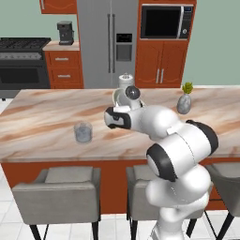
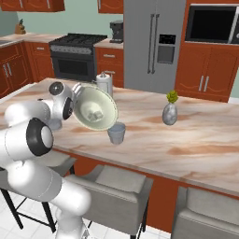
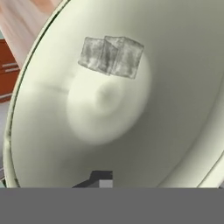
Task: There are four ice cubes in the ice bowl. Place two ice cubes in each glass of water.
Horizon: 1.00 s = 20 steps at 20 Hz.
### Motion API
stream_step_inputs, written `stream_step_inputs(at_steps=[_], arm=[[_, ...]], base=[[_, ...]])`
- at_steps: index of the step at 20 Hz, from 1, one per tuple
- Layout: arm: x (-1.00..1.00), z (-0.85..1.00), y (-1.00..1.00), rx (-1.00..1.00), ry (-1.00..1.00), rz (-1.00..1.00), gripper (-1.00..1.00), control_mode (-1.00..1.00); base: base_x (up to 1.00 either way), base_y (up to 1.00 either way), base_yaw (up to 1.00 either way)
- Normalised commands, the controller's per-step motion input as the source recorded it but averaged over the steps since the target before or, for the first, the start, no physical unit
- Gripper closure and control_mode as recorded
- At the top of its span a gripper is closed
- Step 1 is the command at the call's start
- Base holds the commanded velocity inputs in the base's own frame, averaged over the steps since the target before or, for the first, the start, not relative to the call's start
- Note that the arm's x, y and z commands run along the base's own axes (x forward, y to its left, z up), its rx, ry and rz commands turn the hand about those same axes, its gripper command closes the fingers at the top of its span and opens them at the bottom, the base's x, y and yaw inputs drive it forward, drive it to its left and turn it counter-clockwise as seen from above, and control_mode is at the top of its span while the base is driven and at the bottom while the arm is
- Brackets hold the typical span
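My gripper (image 3: 102, 180) is shut on the rim of the ice bowl (image 2: 103, 108) and holds it lifted and tipped steeply on its side above the counter. Two ice cubes (image 3: 111, 55) lie side by side against the bowl's inner wall; they show as pale lumps, the ice cubes (image 2: 95, 114). Just below the bowl's lower rim stands one glass of water (image 2: 116, 133), upright on the counter. The other glass (image 1: 83, 131) stands farther left near the counter's front edge. Part of the bowl (image 1: 116, 96) peeks out behind my hand.
A paper towel roll stands just behind the bowl, and a grey vase with a green sprig (image 2: 170, 113) sits to the right. Grey stools (image 1: 58, 187) line the marble counter's (image 2: 196, 140) near side.
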Motion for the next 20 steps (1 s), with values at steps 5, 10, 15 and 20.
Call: stream_step_inputs(at_steps=[5, 10, 15, 20], arm=[[0.12, 0.24, -0.13, 0.01, -0.01, 0.01, 1.00, -1.00], [0.00, 0.43, -0.07, 0.03, 0.00, 0.00, 1.00, -1.00], [0.00, 0.47, -0.12, 0.05, 0.00, 0.00, 1.00, -1.00], [0.00, 0.38, -0.17, 0.01, 0.00, 0.00, 1.00, -1.00]], base=[[0.00, 0.00, 0.00], [0.00, 0.00, 0.00], [0.00, 0.00, 0.00], [0.00, 0.00, 0.00]])
